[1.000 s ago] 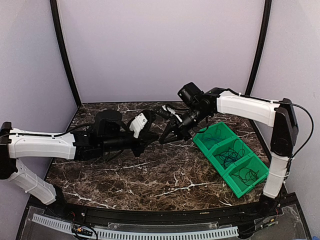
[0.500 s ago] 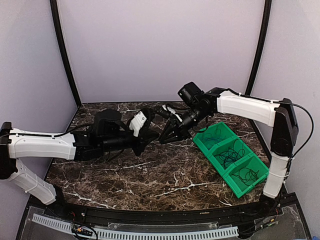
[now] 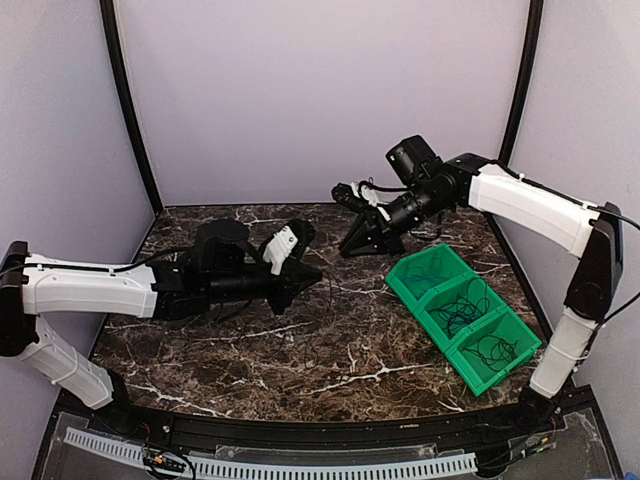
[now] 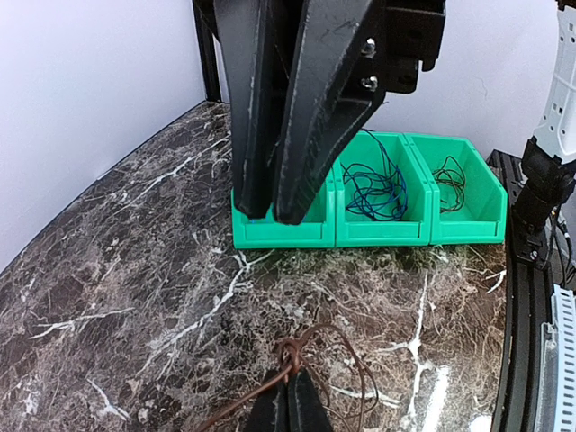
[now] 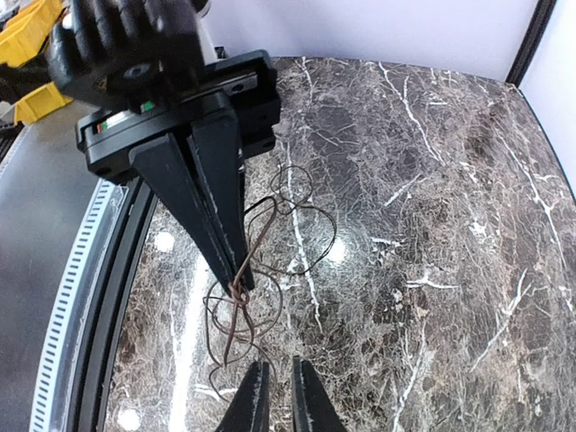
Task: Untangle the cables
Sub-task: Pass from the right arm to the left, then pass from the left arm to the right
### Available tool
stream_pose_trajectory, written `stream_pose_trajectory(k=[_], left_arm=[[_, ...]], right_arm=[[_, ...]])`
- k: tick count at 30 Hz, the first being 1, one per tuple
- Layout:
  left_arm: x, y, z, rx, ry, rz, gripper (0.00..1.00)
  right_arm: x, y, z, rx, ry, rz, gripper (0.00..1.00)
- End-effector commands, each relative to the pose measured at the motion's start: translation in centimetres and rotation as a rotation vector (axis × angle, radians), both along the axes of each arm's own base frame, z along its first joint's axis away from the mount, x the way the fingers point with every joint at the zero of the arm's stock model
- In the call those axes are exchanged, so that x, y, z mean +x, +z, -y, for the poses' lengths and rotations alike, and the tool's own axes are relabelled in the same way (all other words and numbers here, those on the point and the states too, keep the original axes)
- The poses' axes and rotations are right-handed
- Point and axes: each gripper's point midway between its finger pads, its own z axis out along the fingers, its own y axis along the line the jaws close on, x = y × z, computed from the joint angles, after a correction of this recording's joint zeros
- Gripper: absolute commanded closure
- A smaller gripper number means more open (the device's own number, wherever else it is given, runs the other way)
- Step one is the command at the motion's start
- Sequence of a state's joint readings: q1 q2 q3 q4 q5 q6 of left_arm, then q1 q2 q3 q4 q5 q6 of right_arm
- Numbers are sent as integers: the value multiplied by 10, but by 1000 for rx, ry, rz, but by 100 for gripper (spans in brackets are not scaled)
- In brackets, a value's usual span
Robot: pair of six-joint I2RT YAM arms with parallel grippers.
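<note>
Top view overlooks the table [image 3: 300,365] from behind; left wrist view closely faces the right tool [image 4: 272,216], and conversely.

Bench [image 3: 300,350] gleams, dark polished marble-look stone; 3 bins [image 4: 378,232] are smooth green plastic; right claw [image 4: 272,214] looks matt black, scuffed; cable [image 4: 290,353] smooth, brown.

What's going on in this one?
The left gripper is shut on a thin brown cable, pinching its tangle well above the marble table. The right gripper hangs higher up, slightly open and empty, near the green three-compartment bin, where a blue cable and a black cable lie in separate compartments.
</note>
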State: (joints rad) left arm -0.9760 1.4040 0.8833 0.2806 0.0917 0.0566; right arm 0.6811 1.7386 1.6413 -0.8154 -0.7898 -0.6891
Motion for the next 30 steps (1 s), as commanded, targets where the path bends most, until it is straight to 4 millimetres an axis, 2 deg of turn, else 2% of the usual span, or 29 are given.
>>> stream_pose_trajectory(k=[1,9,15,25,30], left_arm=[[-3,12,6,-38,-32,-25,100],[-1,20,6,-96,-22,-59,100],[0,24,5,-148,-25,-86,100],[-1,25,7,-172,-39,-103,100],[0,25,7,-167,-38,-106,100]], right_arm=[[2,9,-2,8,-1,78,90],[-19,-15,-14,-60,63,119,92],[-29,-21,-23,-76,89,140,92],[-27,-18,-29,-64,71,148,92],[-21,-16,-21,-100,53,189,95]])
